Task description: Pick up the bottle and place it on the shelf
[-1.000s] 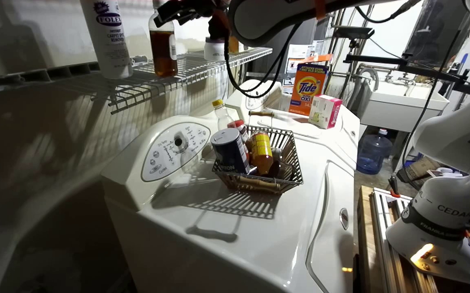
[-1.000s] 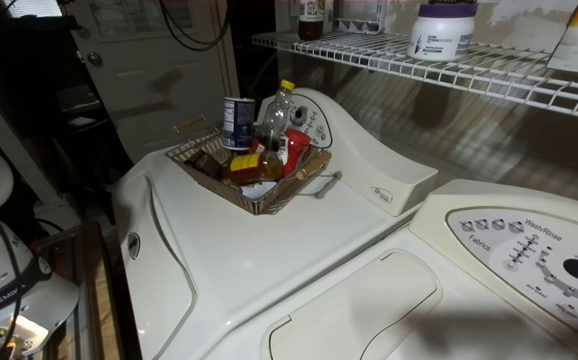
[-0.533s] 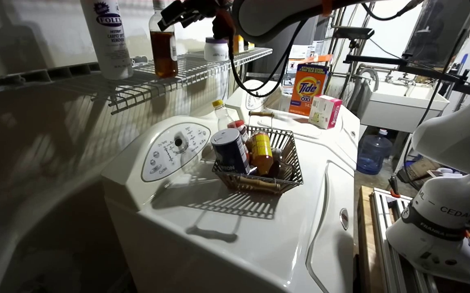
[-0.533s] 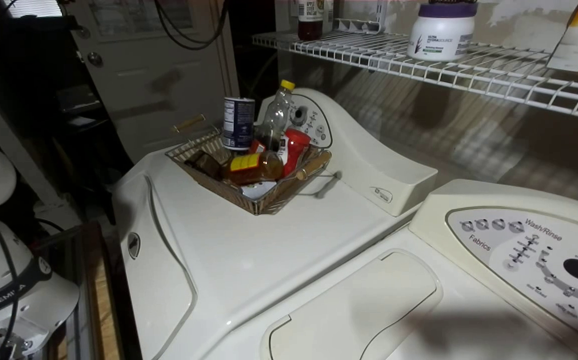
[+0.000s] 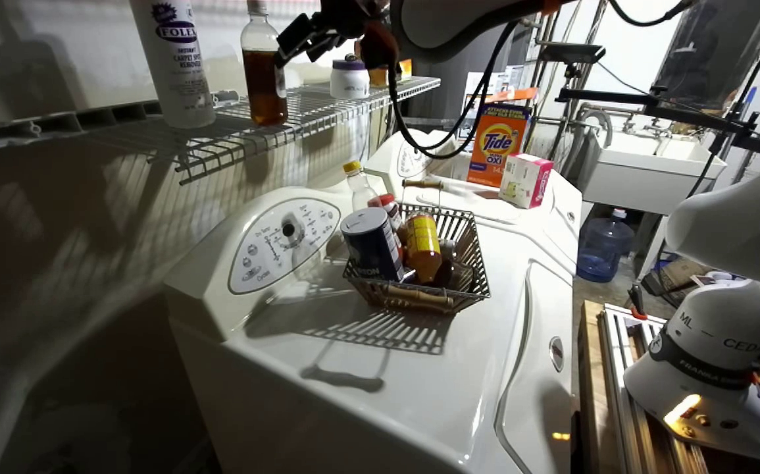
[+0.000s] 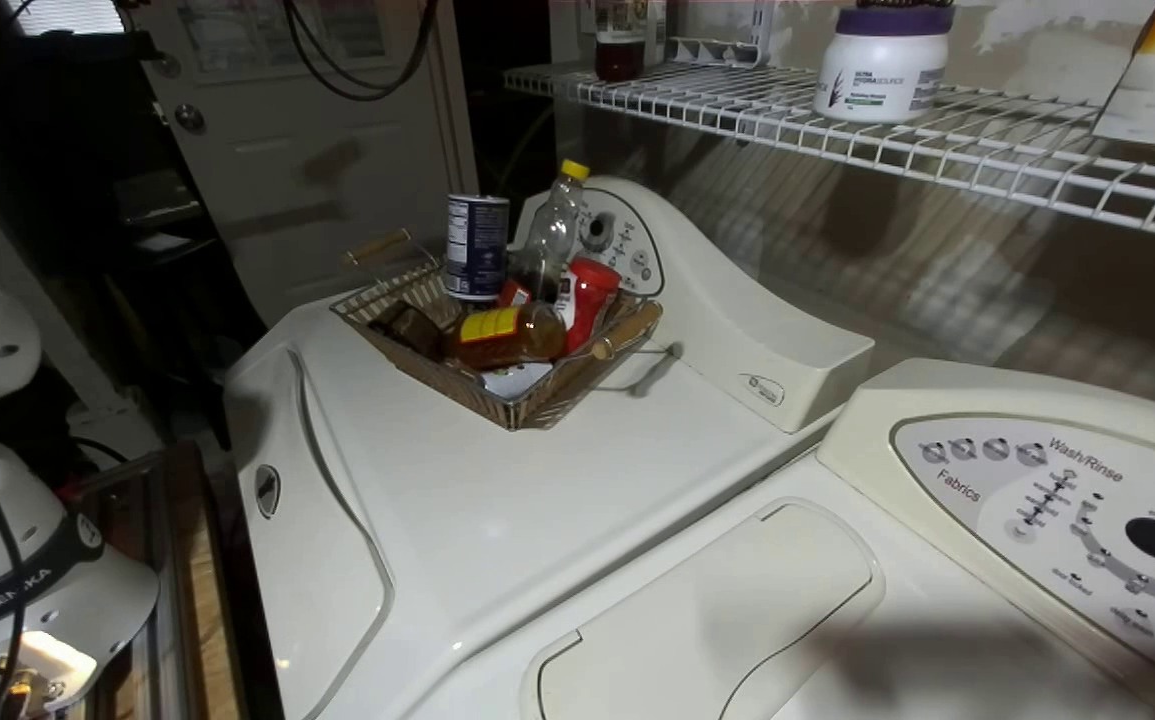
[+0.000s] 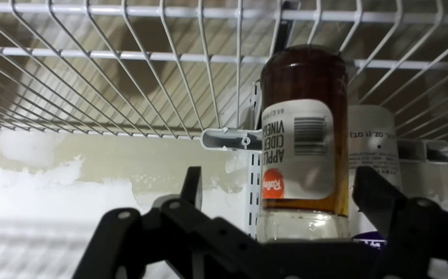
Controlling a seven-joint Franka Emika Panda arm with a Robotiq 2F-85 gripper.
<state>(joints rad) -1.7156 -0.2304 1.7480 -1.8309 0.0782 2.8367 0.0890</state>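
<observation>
Gripper (image 7: 279, 188) and arm (image 5: 445, 23) have drawn away from the amber bottle (image 5: 264, 85), jaws spread wide and gripping nothing, leaving it upright and unshifted on the white wire shelf (image 5: 317, 107), so the placing looks done, with only the retreat left to finish

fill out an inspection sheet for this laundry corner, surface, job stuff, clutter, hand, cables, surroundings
Surface: white dryer; wire basket stands on it.
Job's things: amber bottle stands upright on the white wire shelf.
Clutter: wire basket holds a dark blue canister, a yellow-capped bottle and more; Folex bottle and purple-lidded jar on the shelf; Tide box and pink-and-white box on the washer.
Hand: open, facing the amber bottle, not gripping it.
Cables: black cable loops below the arm.
Surroundings: utility sink, water jug, door.
</observation>
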